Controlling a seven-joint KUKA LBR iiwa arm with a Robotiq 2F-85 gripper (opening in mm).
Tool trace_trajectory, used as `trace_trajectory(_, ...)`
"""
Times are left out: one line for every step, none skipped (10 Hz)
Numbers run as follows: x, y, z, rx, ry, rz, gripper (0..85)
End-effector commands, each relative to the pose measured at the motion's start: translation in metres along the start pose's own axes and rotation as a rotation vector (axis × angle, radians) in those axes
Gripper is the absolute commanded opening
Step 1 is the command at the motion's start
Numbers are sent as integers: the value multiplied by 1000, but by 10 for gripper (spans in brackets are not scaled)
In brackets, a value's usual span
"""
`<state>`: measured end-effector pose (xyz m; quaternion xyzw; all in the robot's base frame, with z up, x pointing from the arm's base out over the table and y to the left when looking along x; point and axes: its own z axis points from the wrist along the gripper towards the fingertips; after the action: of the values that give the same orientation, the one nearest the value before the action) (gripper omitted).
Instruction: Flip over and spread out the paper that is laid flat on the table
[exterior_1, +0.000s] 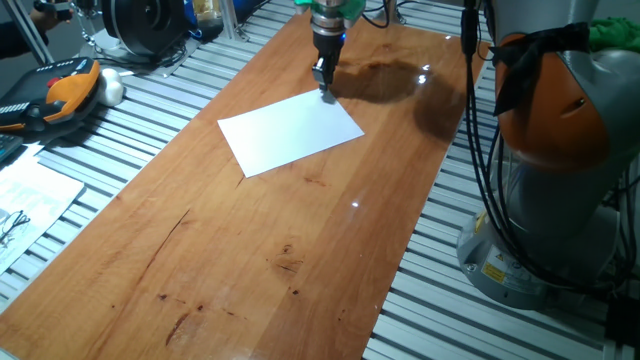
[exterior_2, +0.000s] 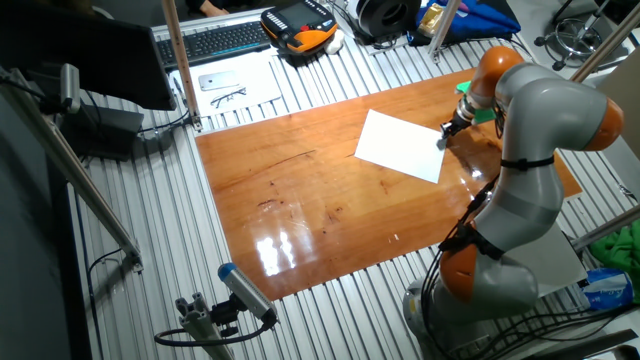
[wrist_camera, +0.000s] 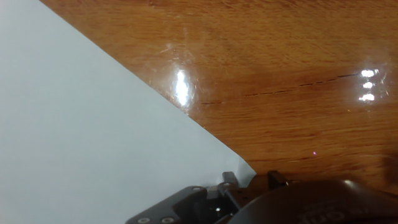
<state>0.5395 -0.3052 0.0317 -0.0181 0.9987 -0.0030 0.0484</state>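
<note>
Paper (exterior_1: 291, 133) flat on bench (exterior_1: 250, 250), blank face up. Hand (exterior_1: 325, 93) low at its far corner, prob. to lift an edge for flipping; jaws part open, not pinching.

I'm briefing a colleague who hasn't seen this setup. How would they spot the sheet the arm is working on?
Find the glossy reddish-brown table. The paper lies flat near its far end, blank white face up, with the gripper at one corner. The only other white sheet sits off the wood on the grey slats, printed, with spectacles on it.
</note>
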Motion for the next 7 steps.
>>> trace_trajectory(0, 0, 0, 0, 0, 0, 340)
trace_trajectory(0, 0, 1, -1, 1, -1, 340)
trace_trajectory(1, 0, 1, -3, 3, -4, 340)
trace_trajectory(1, 0, 1, -5, 4, -6, 340)
trace_trajectory(1, 0, 2, -5, 4, -7, 170)
trace_trajectory(1, 0, 2, -6, 6, -10, 170)
trace_trajectory(1, 0, 2, -6, 7, -13, 170)
